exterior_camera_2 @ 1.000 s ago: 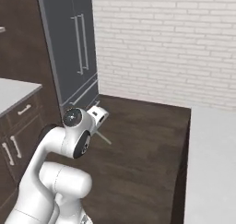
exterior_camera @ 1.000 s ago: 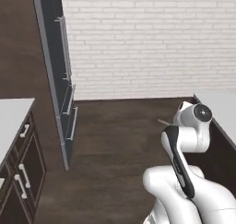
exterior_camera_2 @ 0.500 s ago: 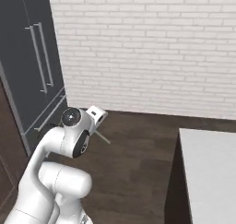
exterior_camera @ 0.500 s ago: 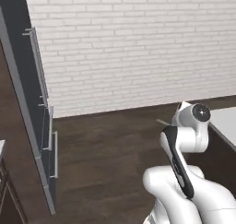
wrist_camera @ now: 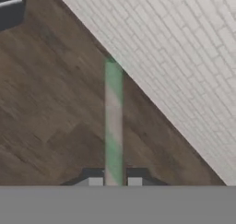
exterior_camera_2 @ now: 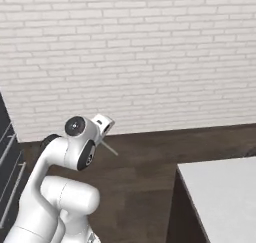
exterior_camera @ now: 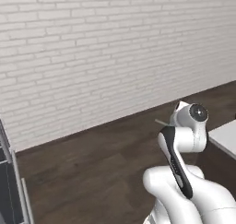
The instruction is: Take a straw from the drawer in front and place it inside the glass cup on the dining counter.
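straw [wrist_camera: 113, 121] in tool [wrist_camera: 115, 181] (brick wall [exterior_camera_2: 150, 52] ahead)

The white arm is bent up high. Its gripper [wrist_camera: 114, 180] has two fingers pinched tight on the straw [wrist_camera: 113, 121].

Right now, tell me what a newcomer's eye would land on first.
The thin pale straw stands out, pinched between the two small dark gripper fingertips and pointing at the white brick wall above the dark wood floor. To the right, a corner of the flat white dining counter shows.
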Controlling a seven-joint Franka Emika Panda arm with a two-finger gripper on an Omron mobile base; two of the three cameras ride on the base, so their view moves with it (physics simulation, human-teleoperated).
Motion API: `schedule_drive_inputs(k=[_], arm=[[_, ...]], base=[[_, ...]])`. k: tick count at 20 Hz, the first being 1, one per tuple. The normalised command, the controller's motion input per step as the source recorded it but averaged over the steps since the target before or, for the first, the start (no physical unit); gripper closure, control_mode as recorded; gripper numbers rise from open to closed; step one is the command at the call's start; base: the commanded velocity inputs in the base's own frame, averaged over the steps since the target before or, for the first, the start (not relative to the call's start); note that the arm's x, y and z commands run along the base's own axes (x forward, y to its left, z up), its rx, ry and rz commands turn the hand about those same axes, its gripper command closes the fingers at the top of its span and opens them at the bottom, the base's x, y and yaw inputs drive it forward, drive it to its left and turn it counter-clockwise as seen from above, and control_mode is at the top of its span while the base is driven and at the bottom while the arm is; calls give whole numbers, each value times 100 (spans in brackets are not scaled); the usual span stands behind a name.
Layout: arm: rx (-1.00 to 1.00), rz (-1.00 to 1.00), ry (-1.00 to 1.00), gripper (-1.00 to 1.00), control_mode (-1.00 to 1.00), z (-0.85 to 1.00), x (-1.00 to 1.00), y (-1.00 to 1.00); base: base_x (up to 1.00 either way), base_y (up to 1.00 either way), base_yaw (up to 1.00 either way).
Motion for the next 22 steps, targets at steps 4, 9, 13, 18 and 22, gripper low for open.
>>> schedule_drive_inputs(k=[4,9,13,18,22], arm=[[0,0,0,100,100,0,0,0],[0,0,0,100,100,0,0,0],[0,0,0,100,100,0,0,0],[0,0,0,100,100,0,0,0],[0,0,0,100,100,0,0,0]], base=[[99,51,-67],[90,55,-71],[88,58,-71],[97,47,-66],[100,19,-57]])
